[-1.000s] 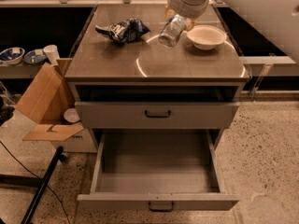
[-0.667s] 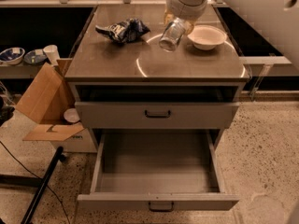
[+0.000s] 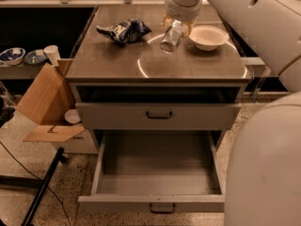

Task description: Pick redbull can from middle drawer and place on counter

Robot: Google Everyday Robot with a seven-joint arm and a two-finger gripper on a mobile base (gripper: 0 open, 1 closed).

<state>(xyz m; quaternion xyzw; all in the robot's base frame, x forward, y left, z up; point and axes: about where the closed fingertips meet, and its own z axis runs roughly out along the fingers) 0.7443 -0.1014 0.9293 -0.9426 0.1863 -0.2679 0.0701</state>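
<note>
The redbull can (image 3: 170,38), a slim silvery cylinder, hangs tilted just above the back of the counter (image 3: 117,62), between the snack bag and the bowl. My gripper (image 3: 176,24) comes down from the big white arm at the upper right and is shut on the can's upper end. The can's lower end points toward the front left. The middle drawer (image 3: 160,175) stands pulled out at the bottom of the view, its grey floor bare and its dark bar handle facing front.
A dark blue-and-white snack bag (image 3: 124,30) lies on the counter's back left. A white bowl (image 3: 208,36) sits at the back right. The drawer above (image 3: 159,115) is closed. A cardboard box (image 3: 44,105) and a dark stand leg (image 3: 40,192) are on the floor at left.
The gripper and the can have dipped slightly down and to the left over the counter. The drawers, bag and bowl have not moved.
</note>
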